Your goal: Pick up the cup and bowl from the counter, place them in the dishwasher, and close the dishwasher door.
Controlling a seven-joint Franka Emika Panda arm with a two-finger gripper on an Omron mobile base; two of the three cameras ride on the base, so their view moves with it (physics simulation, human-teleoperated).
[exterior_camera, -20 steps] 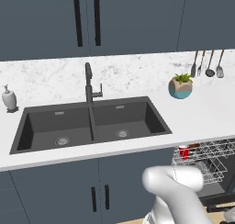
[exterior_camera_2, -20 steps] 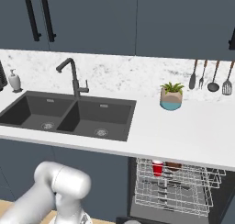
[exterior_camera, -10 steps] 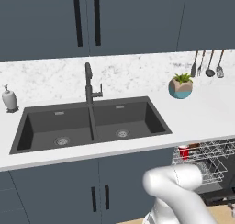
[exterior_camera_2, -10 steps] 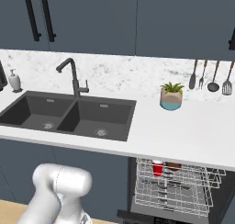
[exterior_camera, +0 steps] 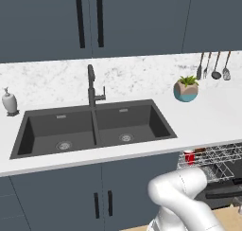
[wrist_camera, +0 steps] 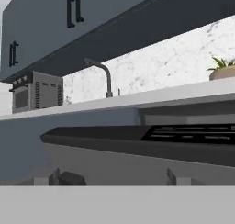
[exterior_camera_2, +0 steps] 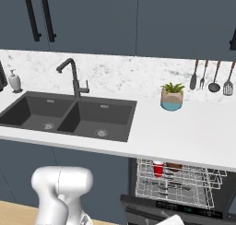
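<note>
I see the cup (exterior_camera_2: 158,168) and bowl (exterior_camera_2: 174,166) sitting in the dishwasher (exterior_camera_2: 177,185) rack, unchanged. My gripper (wrist_camera: 114,176) hangs low beneath the door (wrist_camera: 137,145), fingers spread, empty; closing remains.

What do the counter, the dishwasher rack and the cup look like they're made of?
Counter: plain white, possibly polished stone or a stone look. Rack: thin silvery crossing wires, likely metal. Cup: flat red with a white band, perhaps plastic; the render leaves it open.
</note>
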